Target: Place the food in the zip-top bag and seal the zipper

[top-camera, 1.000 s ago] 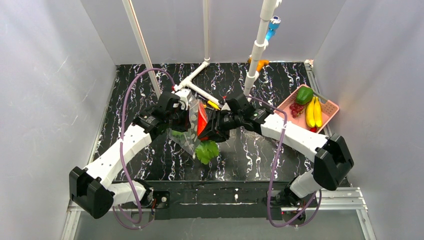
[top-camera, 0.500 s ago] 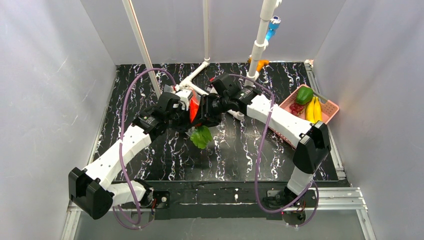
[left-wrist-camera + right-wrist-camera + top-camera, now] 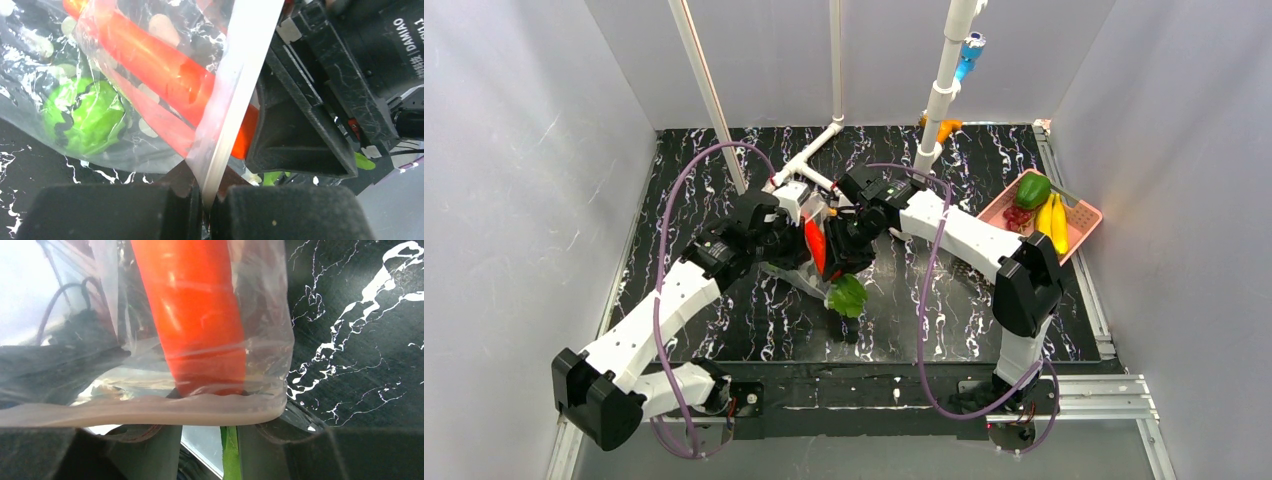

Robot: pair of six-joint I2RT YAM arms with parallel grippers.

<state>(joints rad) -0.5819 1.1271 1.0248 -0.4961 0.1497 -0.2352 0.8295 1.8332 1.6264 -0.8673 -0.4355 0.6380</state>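
**mo:** so where was the bag (image 3: pixel 127 157) at that point?

**jay:** up off the table (image 3: pixel 924 300), hanging between the two arms around mid-table. It had a long orange-red carrot (image 3: pixel 160 70) and a round green veggie (image 3: pixel 82 115) inside, with the green one down at the bottom. The carrot's blunt end sat right at the mouth, next to the zipper strip (image 3: pixel 240 85).

**mo:** and the grippers?

**jay:** the left gripper (image 3: pixel 207 200) was clamped tight on the zipper strip, the plastic pinched flat between its pads. The right gripper (image 3: pixel 205 450) was at the mouth too. Its jaws were roughly half apart, with the carrot's end and the bag's edge between them. Honestly couldn't tell if it had a real grip on anything.

**mo:** rest of the food?

**jay:** in the pink basket (image 3: pixel 1086 215) by the right edge, well apart from the bag: bananas (image 3: pixel 1052 225), a green pepper (image 3: pixel 1032 190) and grapes (image 3: pixel 1018 216).
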